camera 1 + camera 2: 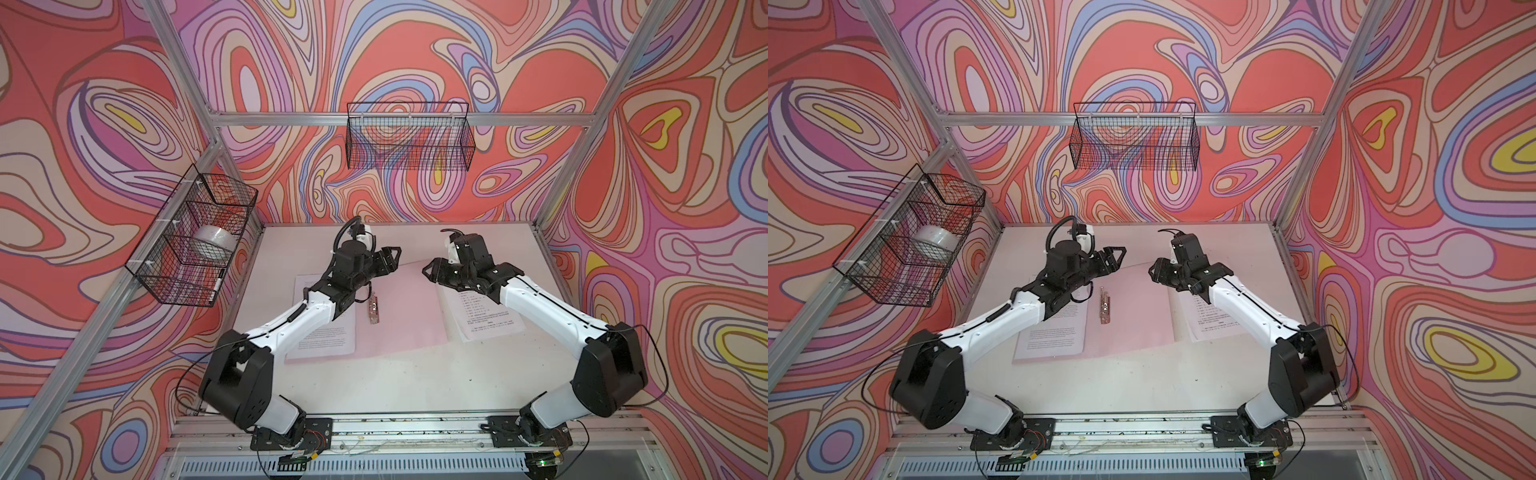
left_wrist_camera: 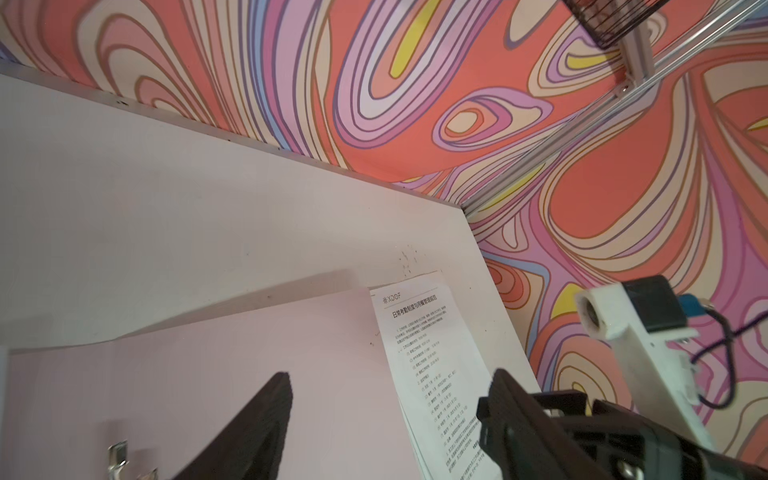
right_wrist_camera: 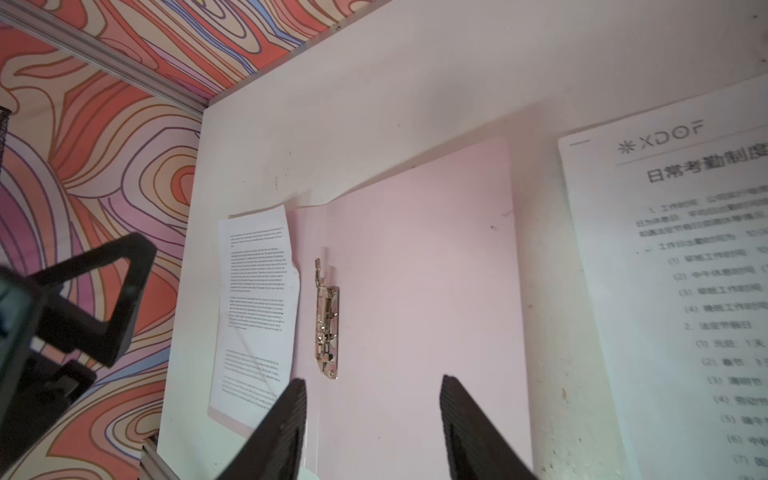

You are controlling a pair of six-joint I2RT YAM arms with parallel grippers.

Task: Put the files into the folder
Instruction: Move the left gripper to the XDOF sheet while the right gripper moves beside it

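While both arms hang above the table (image 1: pixel 415 374), both top views show the folder (image 1: pixel 407 316) lying open and flat, its metal clip (image 1: pixel 373 309) along the spine. The dense-text sheet (image 1: pixel 328 340) rests on its left flap, partly under the left arm. The list sheet (image 1: pixel 478 320) lies at the folder's right edge, perhaps overlapping it. In the left wrist view, the left gripper (image 2: pixel 390 374) is spread and empty over the pink. In the right wrist view, the right gripper (image 3: pixel 372 380) is likewise spread, pinching nothing.

Walls (image 1: pixel 415 54) swirling in red, pink and lilac, white table (image 1: pixel 395 374) sitting below, silver frame (image 1: pixel 291 118) running along the edges, 2 black wire baskets (image 1: pixel 409 137) hanging from it
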